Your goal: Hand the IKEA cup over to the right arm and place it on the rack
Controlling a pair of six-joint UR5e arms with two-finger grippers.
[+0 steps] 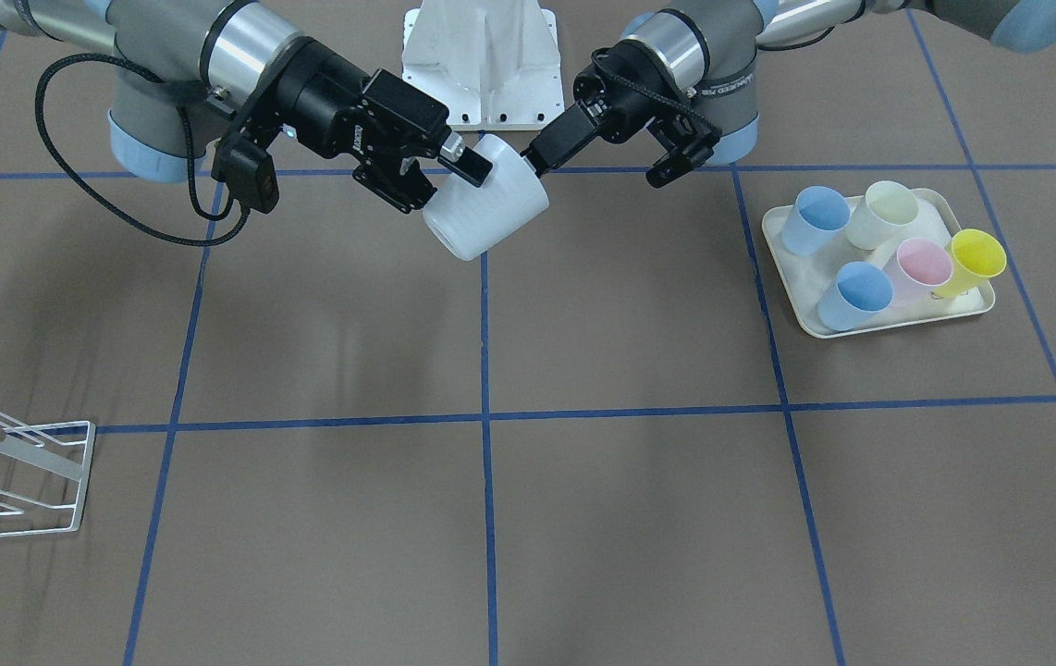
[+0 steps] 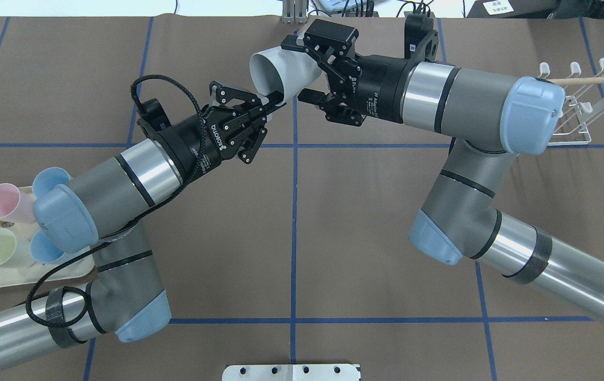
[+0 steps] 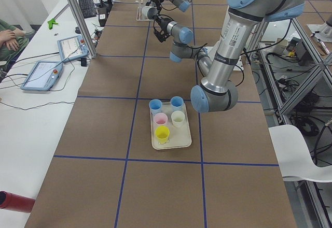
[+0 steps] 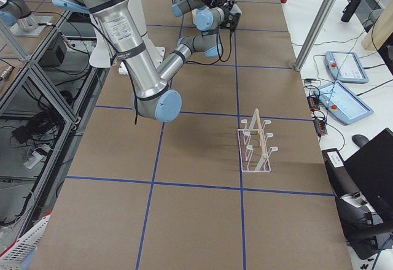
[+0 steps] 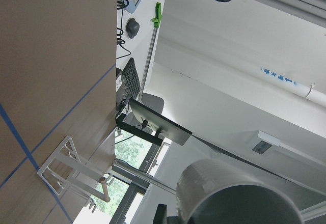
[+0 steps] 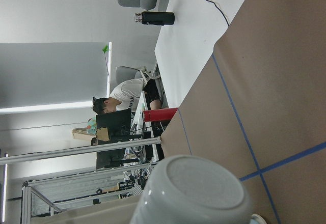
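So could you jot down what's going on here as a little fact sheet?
Held item: white cup, in the air, tipped sideways
Left gripper: pinching the cup's rim
Right gripper: straddling the cup's closed end; clamped or not, cannot tell
Rack: white wire, no cups on it
Tray: five coloured cups

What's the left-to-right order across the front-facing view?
rack → right arm → white cup, held up between the two arms → left arm → tray of coloured cups.
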